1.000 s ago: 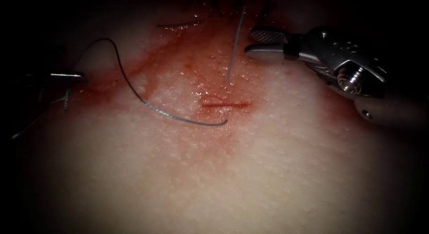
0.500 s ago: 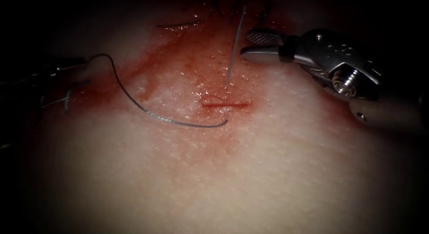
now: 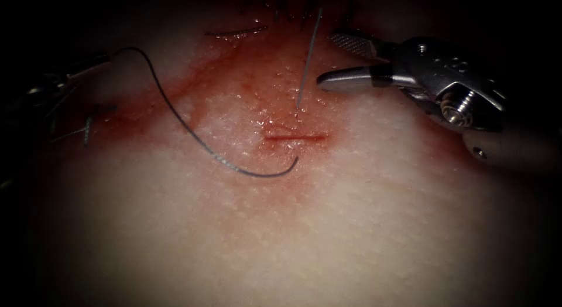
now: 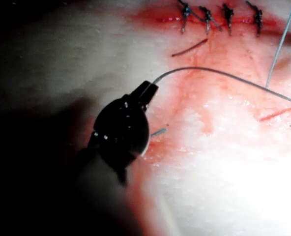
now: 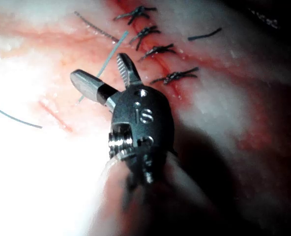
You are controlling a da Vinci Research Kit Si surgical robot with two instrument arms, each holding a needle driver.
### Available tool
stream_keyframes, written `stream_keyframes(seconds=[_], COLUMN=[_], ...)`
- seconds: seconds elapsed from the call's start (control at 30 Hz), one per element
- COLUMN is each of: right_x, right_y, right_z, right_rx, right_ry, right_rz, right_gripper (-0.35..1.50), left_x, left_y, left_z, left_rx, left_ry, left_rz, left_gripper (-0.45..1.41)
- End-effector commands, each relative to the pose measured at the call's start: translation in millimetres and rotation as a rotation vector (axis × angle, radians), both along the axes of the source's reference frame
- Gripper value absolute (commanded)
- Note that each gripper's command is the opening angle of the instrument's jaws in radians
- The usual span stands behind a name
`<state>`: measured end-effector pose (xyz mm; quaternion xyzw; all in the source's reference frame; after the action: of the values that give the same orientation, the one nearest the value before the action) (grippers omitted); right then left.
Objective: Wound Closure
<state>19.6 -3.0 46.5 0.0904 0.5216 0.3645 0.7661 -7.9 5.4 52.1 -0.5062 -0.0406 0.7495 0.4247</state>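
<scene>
Pale thread end (image 3: 308,58) is standing up out of the tissue (image 3: 293,242) just above the short red cut (image 3: 294,137). Its long axis is running near vertical in the endoscope view w/ a slight lean. The lower end is meeting the surface close above the cut, and the free end is pointing up and a bit right, toward the row of stitches (image 5: 158,49).

The right tool (image 3: 325,57) is sitting just beside it on the right. Its jaws are spread wide and gripping nothing, w/ tips aiming at the picture's left. The strand is lying just off the mouth of that gap, crossing it roughly at right angles, not touching either jaw as far as I can tell. That's the relation I'd judge matters most here, since the right arm is by far the nearer one.

Dark thread (image 3: 263,176) is sweeping in a long curve from upper left, down and right, then hooking up to end just below the cut. Can't tell if that end is going into the tissue.

The left tool (image 4: 149,90) is clamped on this thread's far end, left of the cut and well apart from it. Neither tool is holding a needle.

Red fluid (image 3: 246,78) is staining the tissue above and left of the cut. A loose cut bit of thread (image 3: 234,31) is lying near the stitches
</scene>
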Motion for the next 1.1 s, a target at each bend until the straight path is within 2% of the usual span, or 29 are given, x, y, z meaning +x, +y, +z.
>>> stream_keyframes(seconds=[0.03, 0.13, 0.27, 0.33, 0.37, 0.43, 0.5, 0.6, 0.63, 0.73, 0.9, 1.1], right_x=[0.9, 1.5, 2.6, 3.3, 4.1, 4.8, 6.1, 7.1, 7.4, 7.9, 8.1, 9.0], right_y=[-0.3, -0.5, -1.0, -1.6, -2.3, -2.9, -3.8, -4.7, -4.9, -5.0, -4.4, -4.3], right_z=[0.5, 0.6, 1.0, 1.3, 1.6, 1.8, 1.8, 1.4, 1.2, -0.3, -2.4, -3.0], right_rx=[0.006, -0.003, -0.073, -0.083, -0.089, -0.092, -0.102, -0.109, -0.11, -0.133, -0.19, -0.235], right_ry=[0.026, 0.046, 0.058, 0.087, 0.115, 0.129, 0.152, 0.178, 0.187, 0.235, 0.325, 0.371], right_rz=[-0.023, -0.043, -0.063, -0.086, -0.126, -0.154, -0.176, -0.199, -0.208, -0.239, -0.218, -0.206], right_gripper=[0.76, 0.74, 0.84, 0.77, 0.47, 0.32, 0.25, -0.27, -0.35, -0.35, -0.35, -0.35], left_x=[-1.2, -3.1, -5.9, -7.2, -8.4, -9.1, -10.2, -11.1, -11.3, -12.0, -13.0, -14.6], left_y=[0.0, -0.2, -0.9, -1.2, -1.4, -1.5, -1.5, -1.3, -1.2, -0.9, -1.3, -2.2], left_z=[-0.1, -1.9, -3.7, -4.4, -4.9, -5.3, -5.4, -5.1, -4.9, -3.9, -1.5, 0.5], left_rx=[-0.011, -0.035, -0.045, -0.054, -0.064, -0.074, -0.093, -0.109, -0.113, -0.112, -0.12, -0.147], left_ry=[-0.018, -0.052, -0.076, -0.083, -0.09, -0.094, -0.091, -0.084, -0.074, -0.043, 0.003, 0.036], left_rz=[0.001, 0.018, 0.035, 0.043, 0.051, 0.059, 0.068, 0.072, 0.068, 0.063, 0.092, 0.108], left_gripper=[-0.45, -0.45, -0.45, -0.45, -0.45, -0.45, -0.45, -0.45, -0.45, -0.45, -0.45, -0.45])
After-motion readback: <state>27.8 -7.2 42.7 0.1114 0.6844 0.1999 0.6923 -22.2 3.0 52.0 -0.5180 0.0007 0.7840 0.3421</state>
